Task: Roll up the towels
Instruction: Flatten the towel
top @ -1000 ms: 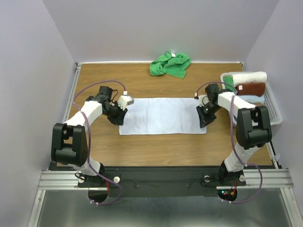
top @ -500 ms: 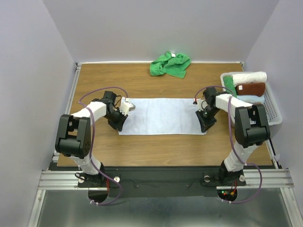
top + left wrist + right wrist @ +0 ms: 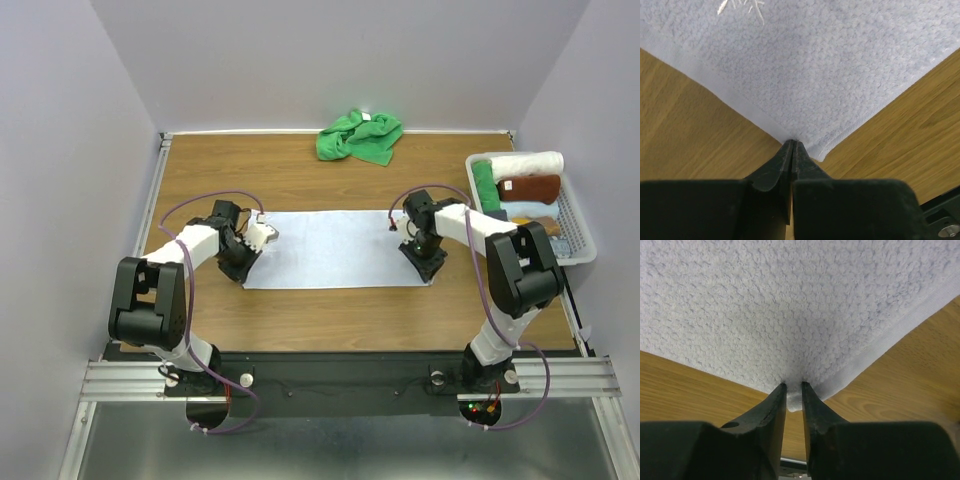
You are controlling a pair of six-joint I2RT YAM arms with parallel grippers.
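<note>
The pale bluish-white towel lies flat in the middle of the wooden table. My left gripper is at its near left corner, and the left wrist view shows it shut on the towel's hem. My right gripper is at the near right corner, and the right wrist view shows it slightly open around a pinch of the towel. The bright green towel lies crumpled at the table's far edge, out of both grippers' reach.
A white basket stands at the right edge. It holds a cream-white rolled towel, a brown rolled towel and a green roll. Walls close in the table on the left, far and right sides.
Both grippers have moved a little toward the table's near edge. The pale towel has shifted slightly left.
</note>
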